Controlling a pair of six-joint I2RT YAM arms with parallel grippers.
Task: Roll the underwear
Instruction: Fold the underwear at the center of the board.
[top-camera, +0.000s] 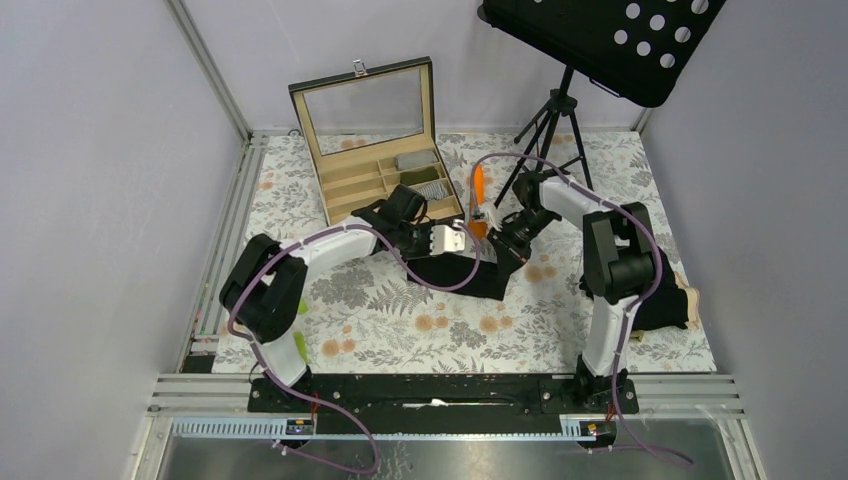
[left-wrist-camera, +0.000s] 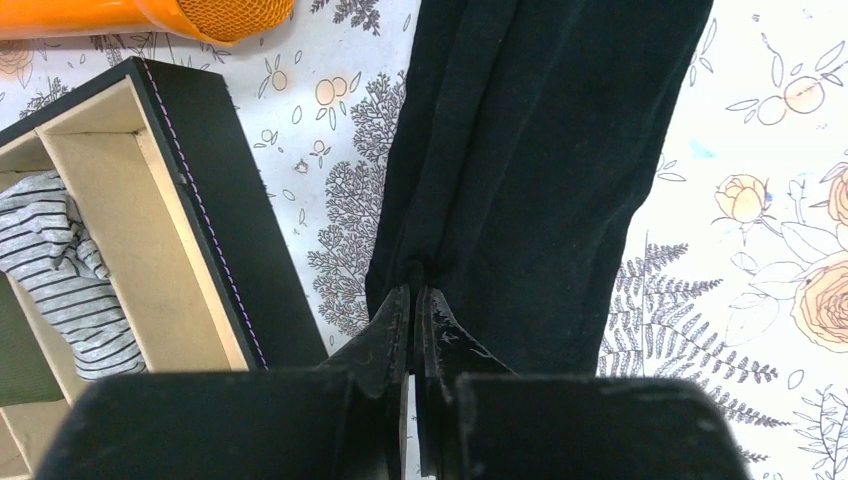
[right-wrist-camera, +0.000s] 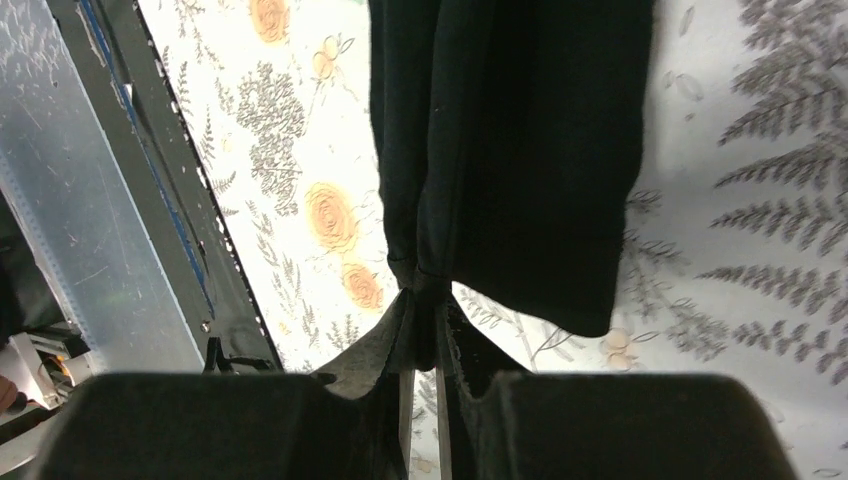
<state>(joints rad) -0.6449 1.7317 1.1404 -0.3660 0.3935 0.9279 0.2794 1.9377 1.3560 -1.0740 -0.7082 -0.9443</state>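
**Item:** black underwear (top-camera: 470, 272), one piece, folded lengthwise into a long dark band.

**Location:** middle of the desk (top-camera: 380, 320), toward the far edge, just in front of the near right corner of the box (top-camera: 385, 165). Gathered at both ends, one in each tool, the rest stretching left to right between them. Cannot tell whether lifted clear or resting on the floral cover.

**Handling (judged):** light, soft, limp. No stiffness to keep a shape, so likely to sag, unfold or bunch once slack. Matt cloth, neither slippery nor fragile. Best taken at a hem or folded edge with all layers pinched together, so a roll starts tight.

**Left tool** (left-wrist-camera: 412, 300): closed tight on a puckered edge of the black underwear, fingers almost touching.
- Arm: elbow bent near the left edge, forearm stretched toward the middle, wrist low.

**Right tool** (right-wrist-camera: 425, 300): narrow, clamped on a bunched fold of the same piece.
- Arm: upper link upright near the right edge, forearm angled back toward the middle, wrist facing the left tool.

**Also present:**
- striped underwear (left-wrist-camera: 60, 260), in a box compartment
- orange stick (top-camera: 479, 185), beside the box's right wall
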